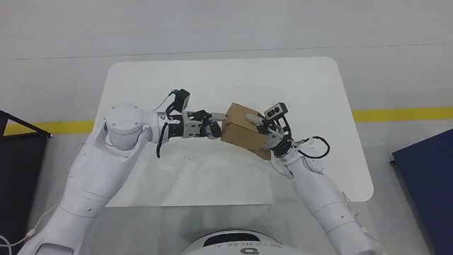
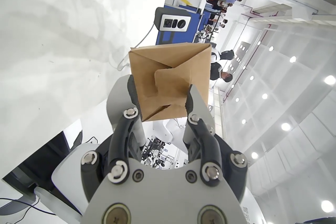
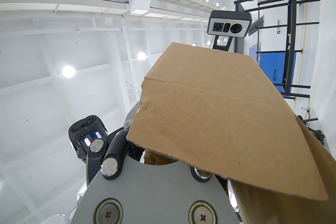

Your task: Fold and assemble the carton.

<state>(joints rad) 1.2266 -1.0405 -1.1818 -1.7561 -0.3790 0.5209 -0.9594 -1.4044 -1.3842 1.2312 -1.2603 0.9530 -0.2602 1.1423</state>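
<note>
A brown carton (image 1: 244, 129) hangs above the middle of the white table (image 1: 177, 85), held between both arms. In the left wrist view its closed end (image 2: 170, 78) shows interlocked flaps. My left gripper (image 2: 162, 96) (image 1: 216, 127) clasps that end, one finger (image 2: 132, 89) against the side wall and the other (image 2: 194, 101) lying on the flap face. My right gripper (image 1: 271, 133) is at the opposite end. There a loose flap (image 3: 210, 114) lies over it and hides its fingertips.
The table's back half and front left are bare. A yellow floor line (image 1: 403, 114) runs past the table's sides. A dark blue object (image 1: 428, 177) stands on the floor to the right and a black one (image 1: 18, 163) to the left.
</note>
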